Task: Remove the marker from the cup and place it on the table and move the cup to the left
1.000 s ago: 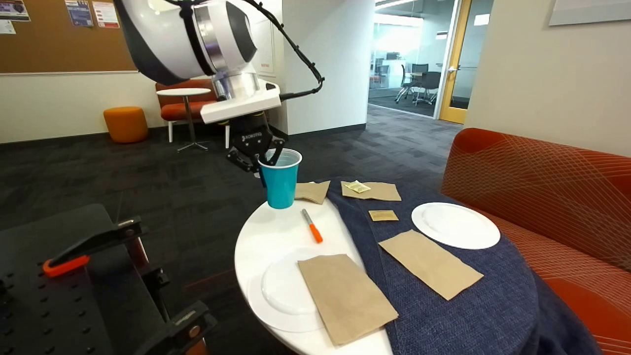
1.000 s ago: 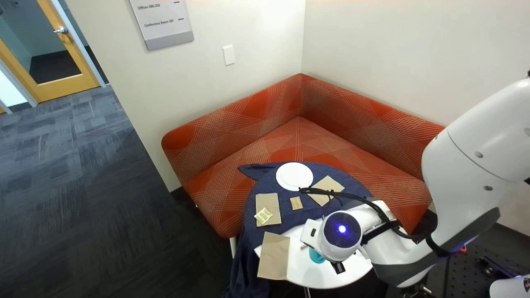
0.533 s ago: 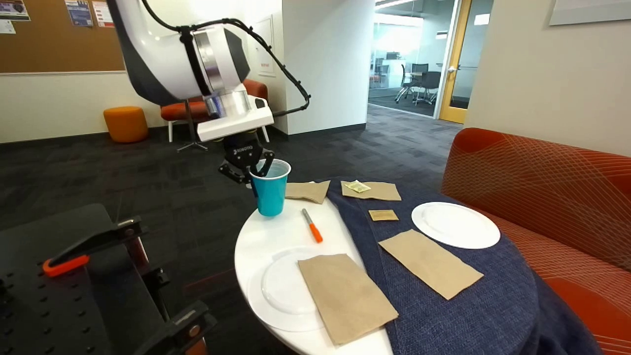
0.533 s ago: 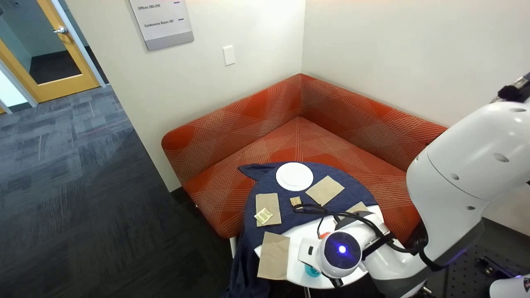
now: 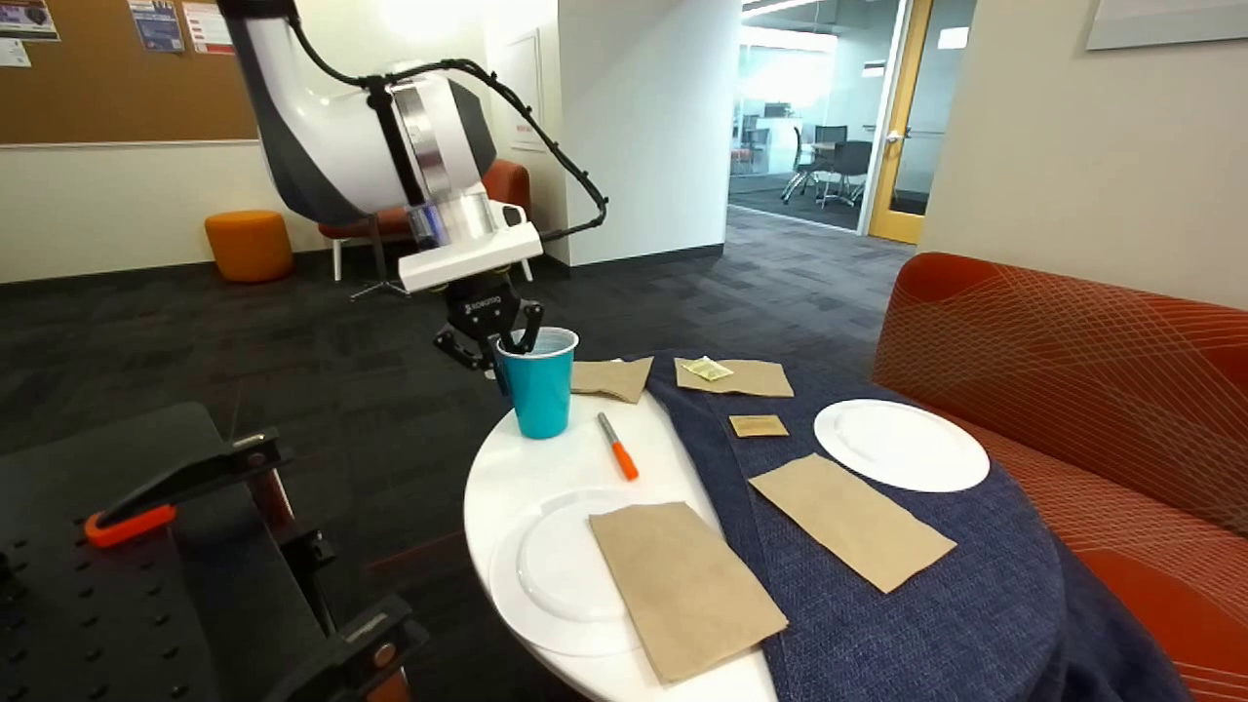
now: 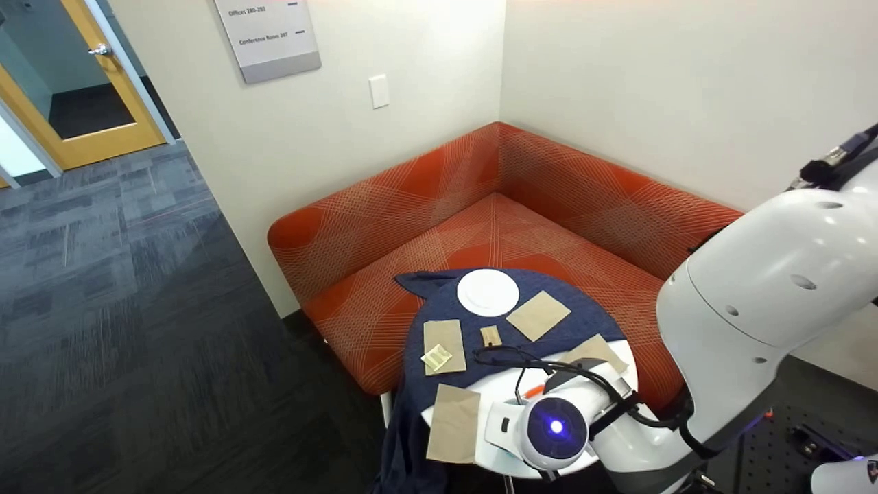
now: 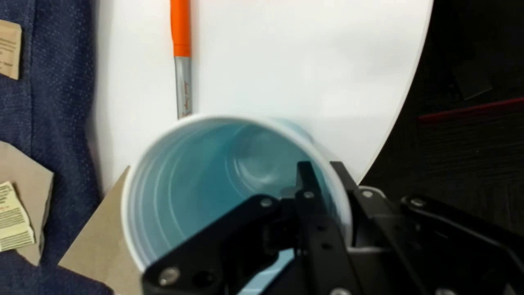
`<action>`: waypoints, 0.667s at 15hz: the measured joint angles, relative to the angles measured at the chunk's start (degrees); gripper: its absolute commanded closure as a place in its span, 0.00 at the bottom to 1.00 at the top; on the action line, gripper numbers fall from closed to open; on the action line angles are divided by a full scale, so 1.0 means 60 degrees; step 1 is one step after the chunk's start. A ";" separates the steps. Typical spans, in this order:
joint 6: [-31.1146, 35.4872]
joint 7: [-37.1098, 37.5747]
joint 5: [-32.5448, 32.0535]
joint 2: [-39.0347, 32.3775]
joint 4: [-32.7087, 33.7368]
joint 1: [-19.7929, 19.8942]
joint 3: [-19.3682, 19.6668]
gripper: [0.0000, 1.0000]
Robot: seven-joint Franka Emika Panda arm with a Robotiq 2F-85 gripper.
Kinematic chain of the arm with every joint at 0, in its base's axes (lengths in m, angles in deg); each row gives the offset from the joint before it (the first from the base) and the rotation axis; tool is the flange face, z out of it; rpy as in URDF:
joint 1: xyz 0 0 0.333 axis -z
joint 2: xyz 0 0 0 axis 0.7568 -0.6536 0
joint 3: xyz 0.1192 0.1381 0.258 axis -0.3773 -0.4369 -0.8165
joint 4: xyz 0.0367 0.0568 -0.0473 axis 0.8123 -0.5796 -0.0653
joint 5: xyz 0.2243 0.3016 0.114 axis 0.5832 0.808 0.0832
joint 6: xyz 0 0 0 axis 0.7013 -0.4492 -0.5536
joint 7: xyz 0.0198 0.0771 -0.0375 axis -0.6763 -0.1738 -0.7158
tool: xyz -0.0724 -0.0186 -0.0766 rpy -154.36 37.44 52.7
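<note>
The orange-red marker [image 5: 618, 446] with a grey end lies on the white table [image 5: 502, 468], beside the cup. In the wrist view the marker [image 7: 181, 32] lies just past the cup's rim. The teal cup [image 5: 544, 398] is upright near the table's edge; whether its base touches the table is hard to tell. My gripper [image 5: 507, 359] is opening at the cup's wall. In the wrist view the gripper [image 7: 321, 164] has one finger inside the rim and one outside; the cup [image 7: 184, 180] holds nothing visible. In an exterior view the arm [image 6: 555, 425] hides most of the cup.
Brown napkins [image 5: 687, 590] and white plates [image 5: 902, 446] lie on the table and navy cloth [image 5: 936, 585]. Small packets [image 5: 759, 426] lie farther back. A red couch [image 5: 1102, 409] borders the table. A black platform with clamps [image 5: 97, 585] stands close by.
In an exterior view the gripper and cup have moved together downward and slightly left, with a small shift back right lately. The marker has stayed in place.
</note>
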 measured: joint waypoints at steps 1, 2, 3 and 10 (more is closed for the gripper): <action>0.0000 0.0001 -0.0034 -0.0006 0.0029 -0.0038 0.0038 0.44; 0.0000 0.0005 -0.0065 -0.0006 0.0052 -0.0061 0.0067 0.35; 0.0000 0.0007 -0.0089 -0.0006 0.0070 -0.0071 0.0081 0.29; -0.0236 0.0010 -0.0103 0.0271 0.0054 -0.0046 0.0080 0.00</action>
